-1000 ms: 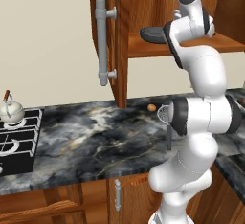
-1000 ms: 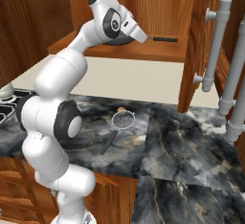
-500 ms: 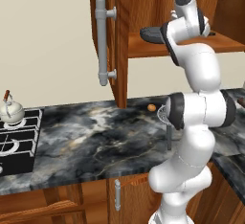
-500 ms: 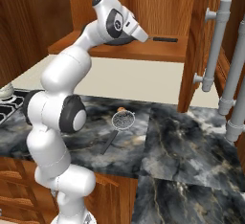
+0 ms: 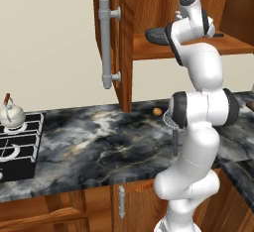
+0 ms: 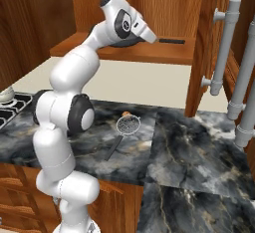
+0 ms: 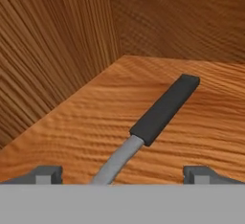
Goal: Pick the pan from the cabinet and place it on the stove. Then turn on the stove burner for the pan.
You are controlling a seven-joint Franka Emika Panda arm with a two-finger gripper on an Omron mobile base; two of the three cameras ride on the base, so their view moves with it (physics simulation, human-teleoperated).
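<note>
Home kitchen: dark marbled stone surface (image 5: 99,146), black gas stove with pale grey grates (image 5: 17,142), small white kettle (image 5: 11,114), reddish-brown wooden wall cabinet, grey bar handles (image 5: 126,37).

We see even, bright, rendered light in all three views, with no glare or blown highlights; the white arm (image 5: 198,112) shades softly to grey on its undersides. We read the light as coming from above. In the hand view the wood grain is slightly soft and banded, the pan (image 7: 165,108) handle edges stay fairly crisp, and we note no edge distortion.
</note>
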